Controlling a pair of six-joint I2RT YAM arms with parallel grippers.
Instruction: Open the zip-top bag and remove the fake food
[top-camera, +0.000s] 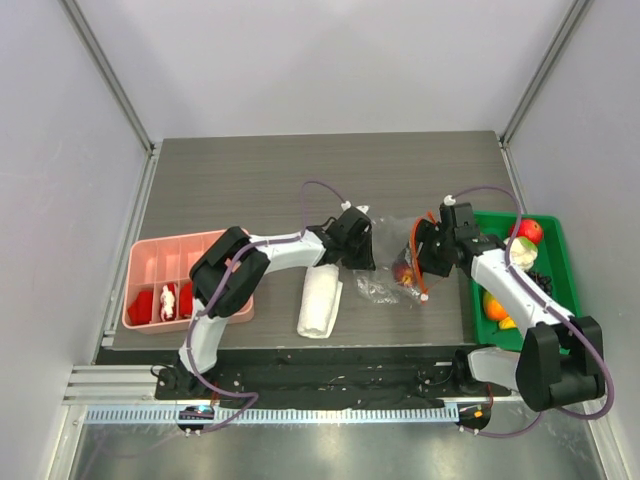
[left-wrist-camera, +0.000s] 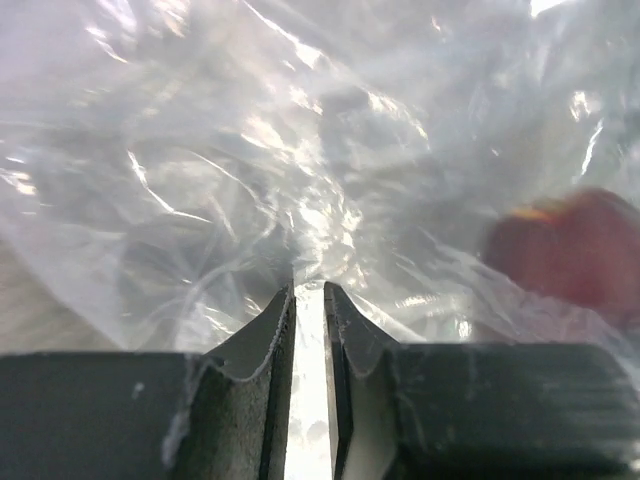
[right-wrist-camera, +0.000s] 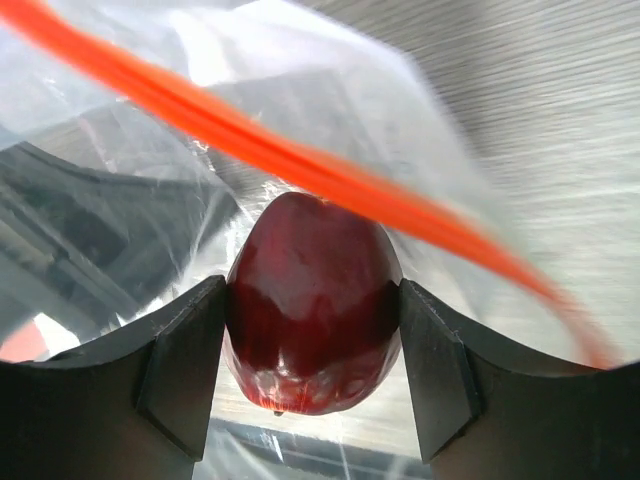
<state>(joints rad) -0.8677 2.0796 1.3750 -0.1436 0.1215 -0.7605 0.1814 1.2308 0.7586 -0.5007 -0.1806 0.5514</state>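
Observation:
The clear zip-top bag (top-camera: 378, 286) lies mid-table between the arms, its orange-red zip strip (right-wrist-camera: 300, 165) at the right end. My left gripper (top-camera: 358, 250) is shut on the bag's plastic (left-wrist-camera: 300, 200), pinching a fold between its fingers. My right gripper (top-camera: 420, 262) is at the bag's mouth, shut on a dark red glossy fruit (right-wrist-camera: 313, 300), which also shows in the top view (top-camera: 404, 272). The same fruit shows through the plastic in the left wrist view (left-wrist-camera: 575, 250). Other fake food, red (top-camera: 530, 231), white-green (top-camera: 523, 253) and orange (top-camera: 494, 306), lies in the green bin.
A green bin (top-camera: 560, 270) stands at the right table edge. A folded white cloth (top-camera: 320, 303) lies near the front edge. A pink compartment tray (top-camera: 170, 262) with small red pieces is at the left.

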